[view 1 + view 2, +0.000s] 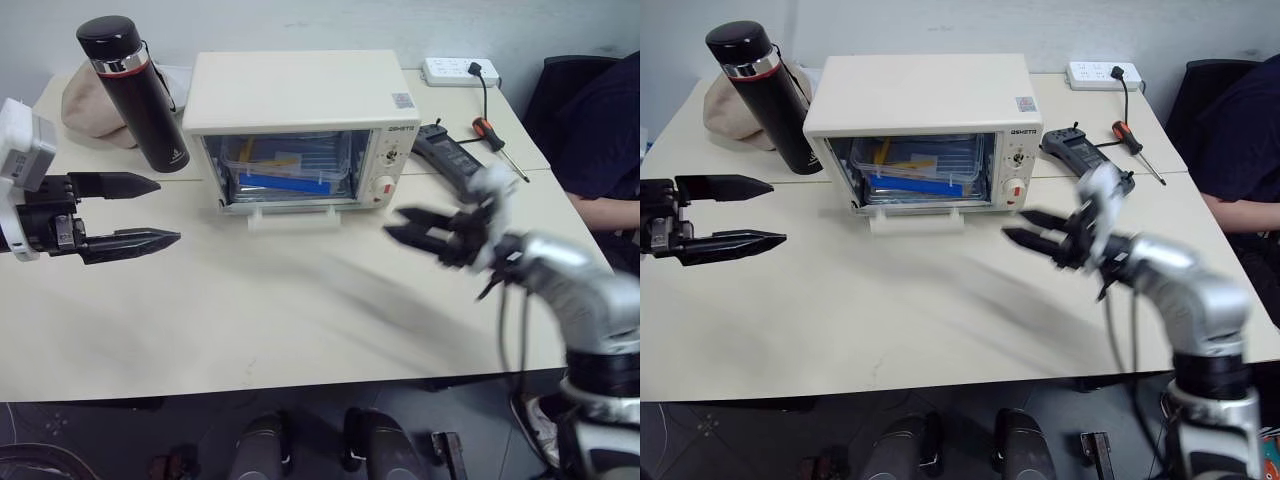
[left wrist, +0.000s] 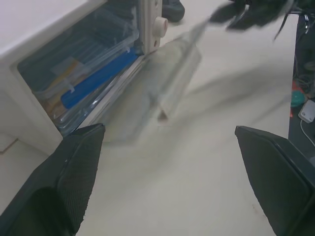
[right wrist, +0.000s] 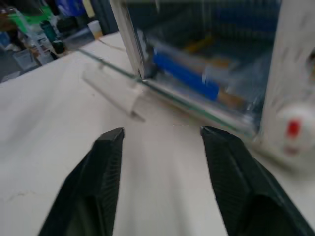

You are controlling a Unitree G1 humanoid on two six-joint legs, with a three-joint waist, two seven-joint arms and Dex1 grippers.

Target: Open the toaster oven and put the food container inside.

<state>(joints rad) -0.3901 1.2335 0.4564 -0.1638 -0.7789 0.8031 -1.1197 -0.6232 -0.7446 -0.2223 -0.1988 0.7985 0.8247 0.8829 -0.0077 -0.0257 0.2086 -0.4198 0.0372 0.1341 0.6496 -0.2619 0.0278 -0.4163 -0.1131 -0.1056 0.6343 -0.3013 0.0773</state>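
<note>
The cream-white toaster oven (image 1: 300, 90) stands at the back middle of the table. Its glass door is partly open, at a tilt, with the white bar handle (image 1: 290, 216) toward me. Inside sits the food container (image 1: 285, 165), clear with a blue clip and yellow items. My left gripper (image 1: 168, 211) hovers open and empty to the left of the oven, pointing at it. My right gripper (image 1: 393, 222) is blurred, open and empty, in front of the oven's knob panel on the right. In the right wrist view its fingers (image 3: 106, 162) stand apart, facing the open door.
A black flask (image 1: 135, 90) and a beige cloth (image 1: 85, 105) stand left of the oven. Behind on the right lie a power strip (image 1: 455, 70), a screwdriver (image 1: 497, 140) and a black handheld device (image 1: 445, 155). A person (image 1: 600, 130) sits at the right edge.
</note>
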